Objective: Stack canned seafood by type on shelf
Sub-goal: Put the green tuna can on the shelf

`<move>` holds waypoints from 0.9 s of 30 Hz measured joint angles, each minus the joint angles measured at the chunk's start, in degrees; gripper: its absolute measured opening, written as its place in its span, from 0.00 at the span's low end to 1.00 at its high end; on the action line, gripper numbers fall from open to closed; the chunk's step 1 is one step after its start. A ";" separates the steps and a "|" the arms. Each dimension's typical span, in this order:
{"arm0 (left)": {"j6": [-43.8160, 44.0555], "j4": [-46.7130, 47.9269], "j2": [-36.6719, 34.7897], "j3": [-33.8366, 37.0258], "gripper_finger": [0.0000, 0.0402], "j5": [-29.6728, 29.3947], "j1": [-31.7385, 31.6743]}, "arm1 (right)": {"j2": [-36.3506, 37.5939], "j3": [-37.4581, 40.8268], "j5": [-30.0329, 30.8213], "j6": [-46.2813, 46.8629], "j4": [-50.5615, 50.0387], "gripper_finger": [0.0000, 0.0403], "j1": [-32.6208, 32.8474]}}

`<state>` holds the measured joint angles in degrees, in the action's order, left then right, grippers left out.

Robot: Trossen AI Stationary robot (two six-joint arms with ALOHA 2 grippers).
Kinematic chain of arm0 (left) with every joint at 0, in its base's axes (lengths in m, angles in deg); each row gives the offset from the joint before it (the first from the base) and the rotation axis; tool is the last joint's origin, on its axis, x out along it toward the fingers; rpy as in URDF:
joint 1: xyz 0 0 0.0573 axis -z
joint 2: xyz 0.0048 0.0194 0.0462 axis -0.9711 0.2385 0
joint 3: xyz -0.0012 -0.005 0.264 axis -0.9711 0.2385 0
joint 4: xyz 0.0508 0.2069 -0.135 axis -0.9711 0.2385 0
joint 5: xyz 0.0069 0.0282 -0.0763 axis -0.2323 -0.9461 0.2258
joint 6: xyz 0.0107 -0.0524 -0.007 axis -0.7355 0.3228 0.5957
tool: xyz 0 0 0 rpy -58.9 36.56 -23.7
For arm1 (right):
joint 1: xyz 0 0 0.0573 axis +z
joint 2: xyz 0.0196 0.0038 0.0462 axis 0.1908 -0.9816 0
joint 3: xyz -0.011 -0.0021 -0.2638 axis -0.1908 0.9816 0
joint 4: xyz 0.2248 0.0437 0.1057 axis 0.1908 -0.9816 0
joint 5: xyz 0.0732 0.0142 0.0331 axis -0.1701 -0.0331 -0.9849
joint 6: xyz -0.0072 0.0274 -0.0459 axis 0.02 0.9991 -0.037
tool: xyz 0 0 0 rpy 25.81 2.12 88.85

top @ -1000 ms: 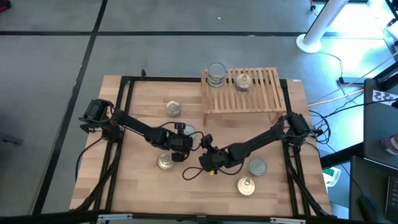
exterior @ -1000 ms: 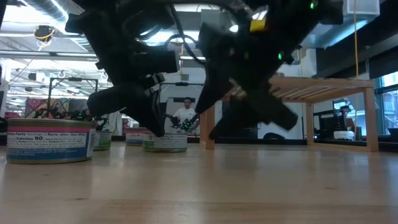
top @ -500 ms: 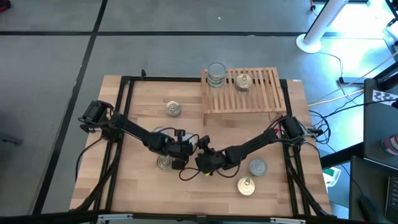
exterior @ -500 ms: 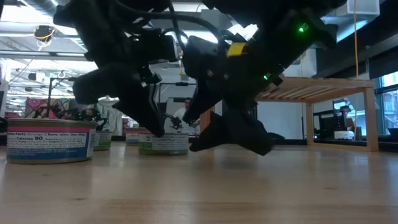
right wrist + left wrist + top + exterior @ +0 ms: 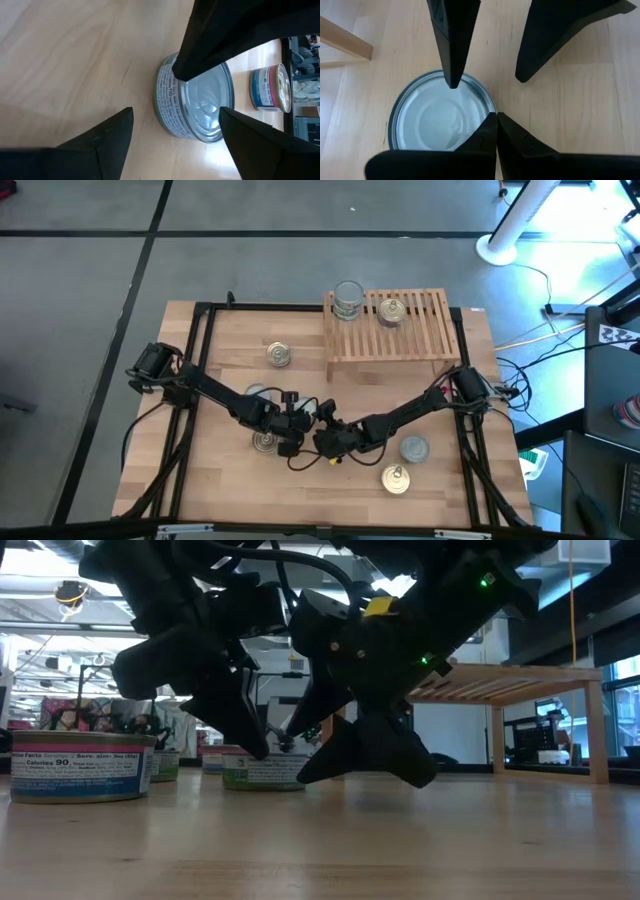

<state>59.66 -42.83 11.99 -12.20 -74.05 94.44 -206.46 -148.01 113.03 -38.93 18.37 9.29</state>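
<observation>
**Few tins shelved, most still on the tabletop**

Seen from above, the slatted wood shelf (image 5: 415, 330) at the far side of the tabletop (image 5: 230, 330) carries just a stack of silver-top tins (image 5: 347, 299) at its left corner and a gold pull-ring tin (image 5: 390, 310) beside it, apart. Rest of the rack looks bare.

Still loose on the tabletop: a gold tin (image 5: 279, 354) mid-left, another gold tin (image 5: 264, 441) near the left arm, a silver tin (image 5: 414, 448) and a pull-ring tin (image 5: 396, 478) front-right, plus a silver-lidded tin (image 5: 442, 112) under both arms at centre. Sorting by type looks barely begun; approx. five tins left to move, one stack built so far.

At centre, the left hand (image 5: 297, 426), fingers pressed together, holds nothing and hangs over that tin's lid. The right hand (image 5: 325, 442), fingers spread wide, sits low beside the same tin (image 5: 197, 102), gripping nothing.
</observation>
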 joint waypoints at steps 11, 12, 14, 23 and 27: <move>0.93 1.88 0.00 -1.46 0.00 -0.20 -0.04 | 0.00 0.00 -0.43 0.04 0.00 0.73 -0.02; 0.94 2.18 0.00 -1.82 0.00 -0.16 -0.05 | 0.00 0.00 -0.44 0.06 0.02 0.73 -0.02; 0.94 2.40 0.00 -2.31 0.00 -0.13 -0.04 | 0.00 0.00 -0.42 0.10 0.00 0.73 -0.02; 1.16 2.37 -0.09 -4.09 0.00 -0.08 -0.02 | -0.89 0.00 1.18 1.43 0.89 0.73 -0.06; 1.22 2.42 -0.09 -4.63 0.00 0.04 -0.14 | -1.82 -0.02 2.72 1.42 1.95 0.73 -0.06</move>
<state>60.88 -40.41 11.91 -16.84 -74.01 94.30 -208.28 -148.03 115.75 -37.51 20.32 9.23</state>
